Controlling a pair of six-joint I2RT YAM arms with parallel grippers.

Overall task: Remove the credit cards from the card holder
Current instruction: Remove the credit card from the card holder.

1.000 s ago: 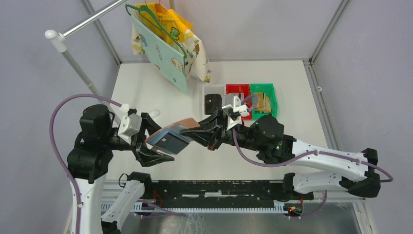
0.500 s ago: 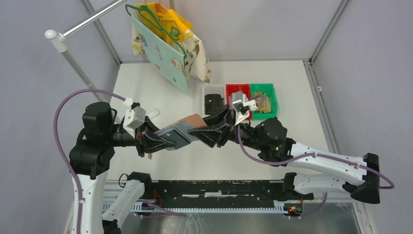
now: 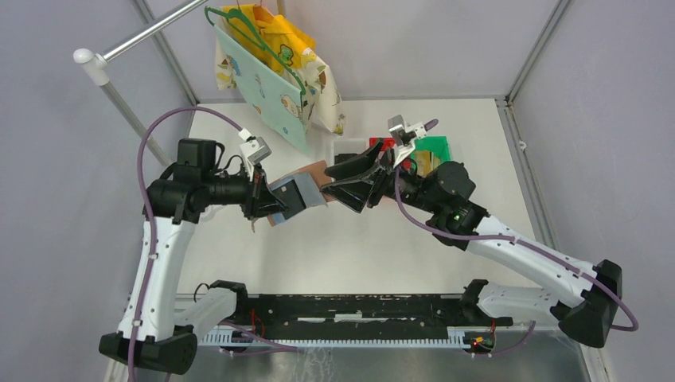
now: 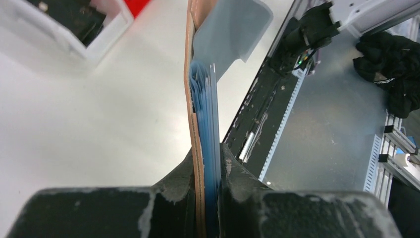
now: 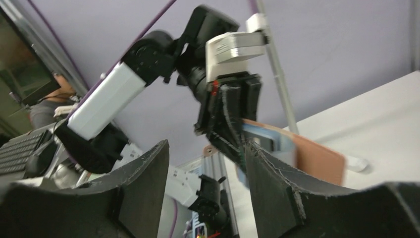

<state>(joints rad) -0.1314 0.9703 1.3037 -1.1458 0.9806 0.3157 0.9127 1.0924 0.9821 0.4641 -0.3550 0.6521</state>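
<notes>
The card holder (image 3: pixel 293 194) hangs in the air above the table's middle, its salmon-pink outside (image 3: pixel 316 173) toward the right arm. My left gripper (image 3: pixel 265 204) is shut on its left end. In the left wrist view the card holder (image 4: pixel 190 74) stands edge-on between the fingers (image 4: pixel 173 183), with blue pockets (image 4: pixel 204 106) and thin edges that may be credit cards. My right gripper (image 3: pixel 341 177) is open just right of it, holding nothing. The right wrist view shows the right gripper (image 5: pixel 205 151) open before the card holder (image 5: pixel 317 159).
Behind the right gripper sit a clear bin (image 3: pixel 347 161) with black cards, a red bin (image 3: pixel 385 144) and a green bin (image 3: pixel 436 153) with gold-tan cards. The clear bin (image 4: pixel 106 34) also shows in the left wrist view. Cloth bags on a hanger (image 3: pixel 275 76) hang at the back left.
The left gripper closed on the card holder, then brought it down and toward the back. The right gripper opened, let go of the holder and moved alongside.
</notes>
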